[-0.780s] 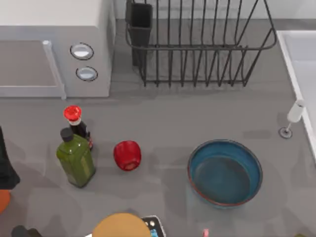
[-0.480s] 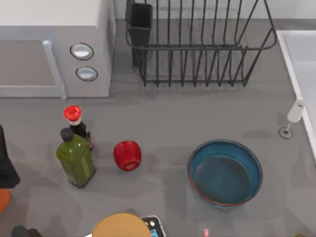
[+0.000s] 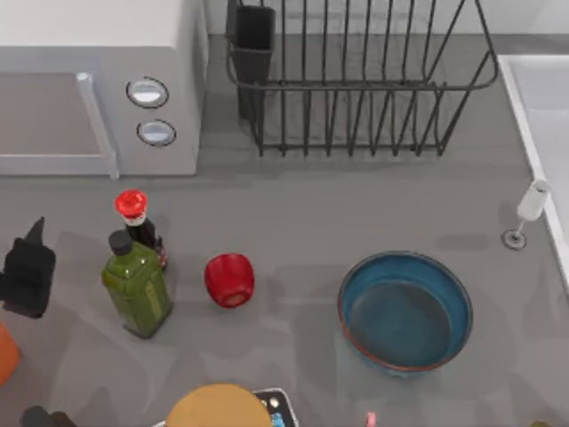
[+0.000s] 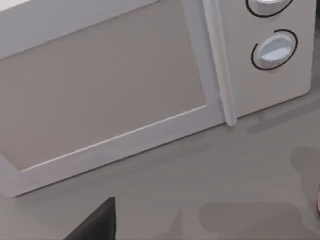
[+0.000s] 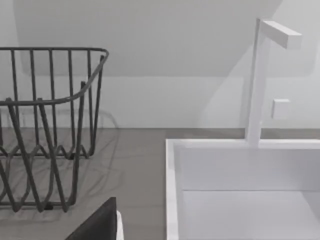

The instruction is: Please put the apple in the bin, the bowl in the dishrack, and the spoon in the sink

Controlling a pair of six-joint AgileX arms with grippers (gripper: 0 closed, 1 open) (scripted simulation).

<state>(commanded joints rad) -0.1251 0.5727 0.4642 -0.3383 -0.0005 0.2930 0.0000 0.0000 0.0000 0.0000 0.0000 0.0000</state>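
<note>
Left claw (image 3: 27, 271) at left edge, beside green bottle (image 3: 136, 289); grip state unreadable. Apple (image 3: 229, 279) sits past both bottles. Risk: toppling them reaching across.

The top view looks straight down on the table (image 3: 293, 213). The left wrist view faces the microwave (image 4: 115, 90) closely. The right wrist view looks level at dishrack (image 5: 45, 130) and sink (image 5: 240, 190), both shared with the top view.

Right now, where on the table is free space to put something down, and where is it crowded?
Free: the grey strip between the microwave, dishrack and bowl. Crowded: the left side, where the apple, green bottle and left gripper cluster.
</note>
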